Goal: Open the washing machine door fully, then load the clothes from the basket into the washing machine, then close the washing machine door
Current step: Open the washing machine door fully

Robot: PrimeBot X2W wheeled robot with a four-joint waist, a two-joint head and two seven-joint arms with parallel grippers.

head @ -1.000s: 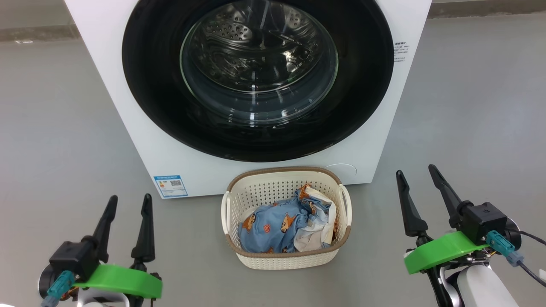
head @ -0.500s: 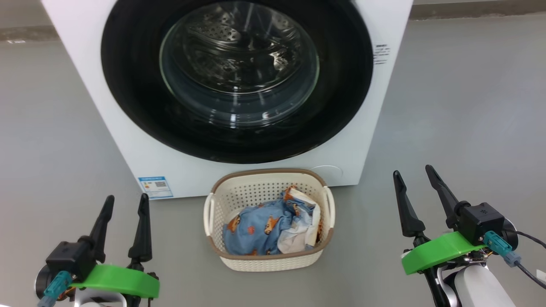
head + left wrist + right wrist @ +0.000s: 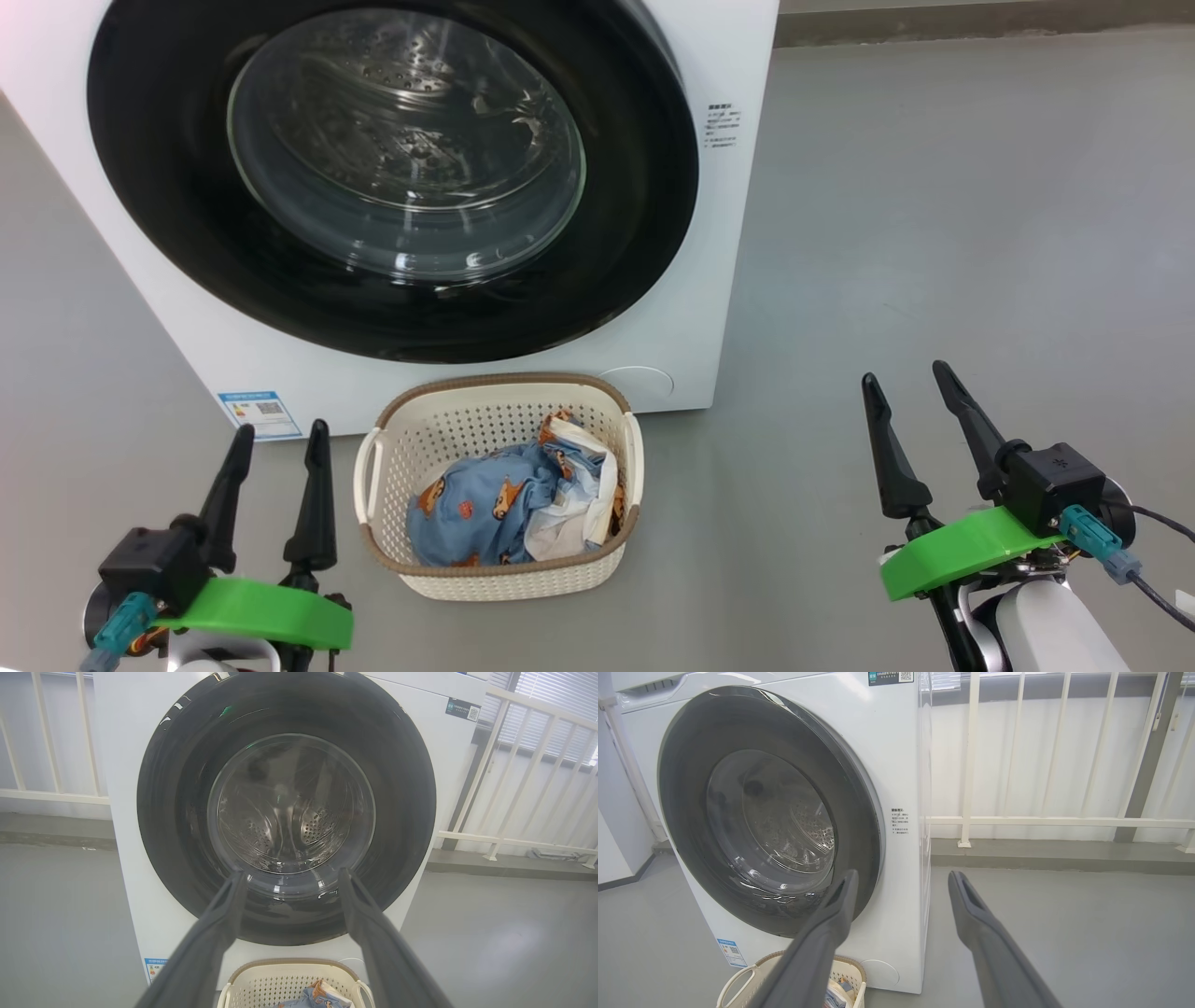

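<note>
Both arms are raised and level, either side of the scene. The left arm point(image 3: 252, 611) sits at the lower left of the head view, wrist well above the floor point(image 3: 934, 233), its two dark fingers point(image 3: 316, 504) pointing up and forward toward the washing machine point(image 3: 738, 233). Jaws spread apart, nothing between them. The right arm point(image 3: 971, 551) mirrors it at the lower right, well clear of the machine's side, fingers point(image 3: 892, 467) angled slightly leftward. Its jaws are released too, gripping nothing.

The door point(image 3: 635, 187), a glossy black ring with a bulging glass window, lies closed flat against the white front, and the steel drum shows through the glass. From the left wrist, the fingers point(image 3: 219, 933) frame the lower part of that window head-on. From the right wrist, the fingers point(image 3: 831, 924) point past the machine's right front corner, one overlapping the door's lower edge, the other over bare floor, with a white railing point(image 3: 1017, 821) behind.

The basket point(image 3: 495, 574) stands on the floor just in front of the machine, below the door, well below the left arm's inner finger and not touching it. The clothes point(image 3: 476, 504) are bunched inside it, blue printed fabric with white cloth tucked at the right. A blue label point(image 3: 260, 413) sits at the machine's lower left corner, just above the left fingertips in the head view.
</note>
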